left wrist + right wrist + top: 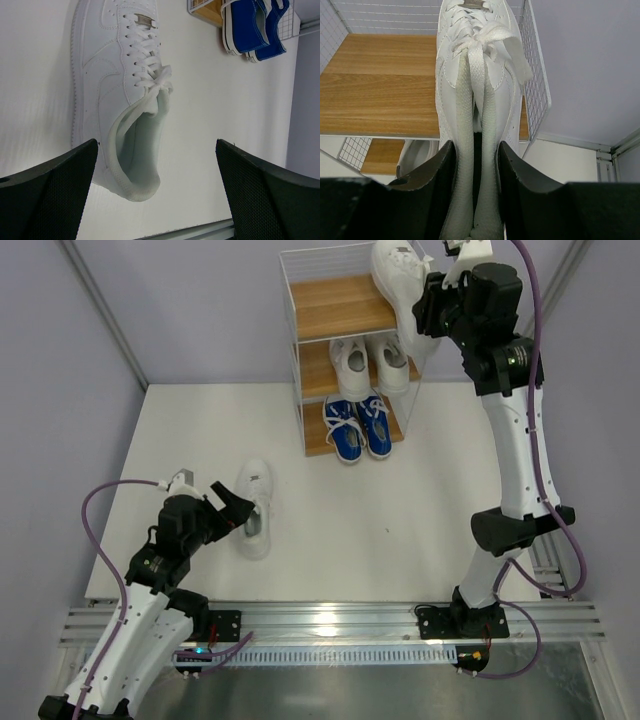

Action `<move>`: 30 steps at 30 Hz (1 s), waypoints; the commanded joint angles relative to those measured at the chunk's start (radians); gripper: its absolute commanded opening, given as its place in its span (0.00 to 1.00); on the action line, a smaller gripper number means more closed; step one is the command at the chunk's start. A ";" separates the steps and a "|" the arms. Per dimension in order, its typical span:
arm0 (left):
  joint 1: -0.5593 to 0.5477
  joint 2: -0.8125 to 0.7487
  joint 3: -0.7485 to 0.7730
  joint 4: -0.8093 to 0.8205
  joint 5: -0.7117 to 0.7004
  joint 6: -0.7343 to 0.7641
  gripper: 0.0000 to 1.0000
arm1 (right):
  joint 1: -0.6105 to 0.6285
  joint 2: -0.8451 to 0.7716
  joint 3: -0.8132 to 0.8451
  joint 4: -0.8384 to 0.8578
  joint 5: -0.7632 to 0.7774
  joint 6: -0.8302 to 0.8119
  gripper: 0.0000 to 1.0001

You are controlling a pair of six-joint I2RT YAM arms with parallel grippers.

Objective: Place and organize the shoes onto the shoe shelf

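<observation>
Pinched at the opening by the right tool [475, 155], the white sneaker [475, 60] hangs over the shoe shelf [380, 90] at upper right of the overhead view, close beside its wire side [536, 95], where it could snag and tip off, while the left tool [156, 175] stands spread above the other sneaker [115, 75] on the bench [215, 100].

White table [420, 480]; sneaker [255, 508]; shoe shelf [330, 305]

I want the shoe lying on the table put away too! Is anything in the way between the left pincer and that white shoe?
No, nothing visible stands in the way. The open left pincer points straight at the heel of the white shoe, and only bare table shows around them.
</observation>
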 commanded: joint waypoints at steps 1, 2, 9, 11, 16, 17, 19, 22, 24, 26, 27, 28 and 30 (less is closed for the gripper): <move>0.005 -0.002 0.038 0.003 -0.020 0.022 1.00 | -0.002 -0.019 0.075 0.208 0.011 0.023 0.04; 0.005 -0.002 0.038 0.002 -0.020 0.022 1.00 | -0.003 -0.017 0.075 0.210 0.011 0.023 0.04; 0.005 -0.004 0.041 0.000 -0.023 0.022 1.00 | -0.002 -0.021 0.075 0.212 0.005 0.049 0.28; 0.005 -0.002 0.041 0.000 -0.023 0.022 1.00 | -0.002 -0.039 0.059 0.218 0.001 0.050 0.47; 0.003 -0.004 0.044 -0.004 -0.023 0.022 1.00 | -0.002 -0.073 0.039 0.259 0.002 0.053 0.80; 0.005 -0.005 0.044 -0.006 -0.023 0.022 1.00 | 0.000 -0.085 0.038 0.268 0.001 0.053 0.84; 0.005 -0.008 0.046 -0.009 -0.023 0.022 1.00 | 0.000 -0.099 0.029 0.279 -0.002 0.058 0.91; 0.005 -0.010 0.049 -0.014 -0.026 0.022 1.00 | 0.000 -0.142 -0.011 0.322 -0.024 0.066 0.93; 0.003 -0.015 0.053 -0.021 -0.028 0.024 1.00 | 0.000 -0.192 -0.037 0.359 -0.041 0.067 0.96; 0.005 -0.021 0.053 -0.027 -0.032 0.024 1.00 | 0.007 -0.243 -0.094 0.395 -0.056 0.066 1.00; 0.005 -0.027 0.055 -0.034 -0.035 0.024 1.00 | 0.026 -0.269 -0.124 0.408 -0.055 0.058 1.00; 0.005 -0.028 0.053 -0.035 -0.035 0.024 1.00 | 0.041 -0.343 -0.201 0.420 -0.055 0.047 1.00; 0.005 -0.031 0.052 -0.037 -0.039 0.024 1.00 | 0.090 -0.431 -0.313 0.469 -0.047 -0.003 1.00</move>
